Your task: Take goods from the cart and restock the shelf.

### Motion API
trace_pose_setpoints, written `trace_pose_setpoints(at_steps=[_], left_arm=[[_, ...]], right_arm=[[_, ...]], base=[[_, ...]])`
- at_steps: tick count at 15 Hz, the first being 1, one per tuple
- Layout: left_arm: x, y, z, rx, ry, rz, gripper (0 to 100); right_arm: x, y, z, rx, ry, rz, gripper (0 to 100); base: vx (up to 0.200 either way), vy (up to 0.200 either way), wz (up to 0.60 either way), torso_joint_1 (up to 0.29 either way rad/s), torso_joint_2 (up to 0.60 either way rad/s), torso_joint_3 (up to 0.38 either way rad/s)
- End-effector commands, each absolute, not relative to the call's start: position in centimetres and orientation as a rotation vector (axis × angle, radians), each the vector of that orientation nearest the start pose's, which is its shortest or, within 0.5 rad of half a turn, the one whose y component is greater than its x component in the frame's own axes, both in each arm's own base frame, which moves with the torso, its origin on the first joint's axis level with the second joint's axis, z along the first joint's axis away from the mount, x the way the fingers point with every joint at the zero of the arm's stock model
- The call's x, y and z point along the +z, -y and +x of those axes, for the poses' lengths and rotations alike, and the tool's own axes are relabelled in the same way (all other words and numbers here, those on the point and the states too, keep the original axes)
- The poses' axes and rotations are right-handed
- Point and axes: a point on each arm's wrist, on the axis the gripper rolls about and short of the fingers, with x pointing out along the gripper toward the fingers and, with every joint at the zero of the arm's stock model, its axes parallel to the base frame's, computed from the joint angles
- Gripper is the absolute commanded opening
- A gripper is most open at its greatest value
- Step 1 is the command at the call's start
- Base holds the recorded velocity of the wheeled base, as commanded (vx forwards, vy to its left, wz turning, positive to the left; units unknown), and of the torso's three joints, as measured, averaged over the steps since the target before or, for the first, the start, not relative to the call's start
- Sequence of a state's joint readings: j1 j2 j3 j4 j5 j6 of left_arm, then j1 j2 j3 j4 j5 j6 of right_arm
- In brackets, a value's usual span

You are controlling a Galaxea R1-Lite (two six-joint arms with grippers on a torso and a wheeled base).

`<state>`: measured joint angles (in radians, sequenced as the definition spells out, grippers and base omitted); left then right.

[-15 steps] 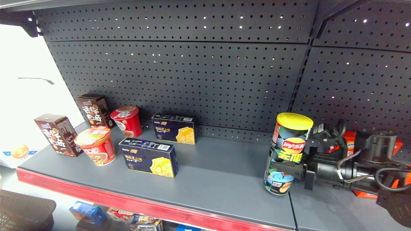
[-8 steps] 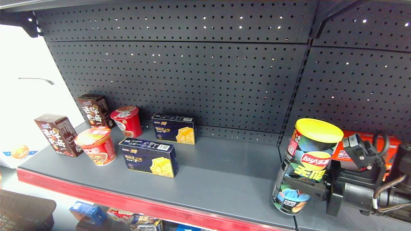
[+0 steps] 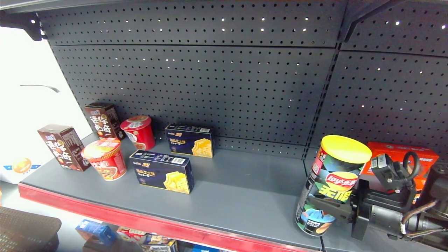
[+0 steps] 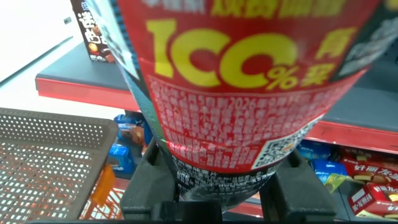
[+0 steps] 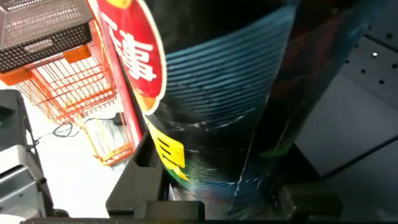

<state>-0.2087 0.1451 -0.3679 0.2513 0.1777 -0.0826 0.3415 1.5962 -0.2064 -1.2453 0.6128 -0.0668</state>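
Holding chip can (image 3: 337,168) slightly tilted over the shelf's (image 3: 238,196) right front edge. Right tool (image 3: 330,206) clamped side-on round its lower half, likely so the base can land flat; contact with shelf unclear. Left tool (image 4: 217,190) clamped on red can (image 4: 242,93), below shelf level near cart (image 4: 50,155), probably queued next.

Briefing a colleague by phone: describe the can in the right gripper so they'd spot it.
On the grey shelf, look far right. The right gripper holds a can there, tilted, before an orange box. Only it is tall, dark and capped in plain yellow.
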Motion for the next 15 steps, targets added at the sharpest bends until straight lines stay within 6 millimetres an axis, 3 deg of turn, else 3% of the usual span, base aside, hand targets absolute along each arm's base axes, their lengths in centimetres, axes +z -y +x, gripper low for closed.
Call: trace_pose_setpoints(at_steps=[1, 8, 9, 15], left_arm=[[15.2, -1.2, -3.9, -0.029, -0.033, -0.077, 0], [15.0, -1.2, -3.8, -0.029, -0.040, -0.080, 0], [15.0, -1.2, -3.8, -0.029, -0.042, -0.079, 0], [15.0, -1.2, -3.8, -0.032, -0.041, -0.080, 0]], right_arm=[[11.4, -8.7, 20.3, 0.962, -0.163, -0.038, 0], [9.6, -9.9, 21.7, 0.953, -0.179, -0.044, 0], [9.5, -9.9, 21.7, 0.955, -0.176, -0.044, 100], [10.4, -9.8, 21.2, 0.953, -0.128, -0.051, 100]], base=[[0.000, 0.000, 0.00, 0.000, 0.00, 0.000], [0.000, 0.000, 0.00, 0.000, 0.00, 0.000], [0.000, 0.000, 0.00, 0.000, 0.00, 0.000], [0.000, 0.000, 0.00, 0.000, 0.00, 0.000]])
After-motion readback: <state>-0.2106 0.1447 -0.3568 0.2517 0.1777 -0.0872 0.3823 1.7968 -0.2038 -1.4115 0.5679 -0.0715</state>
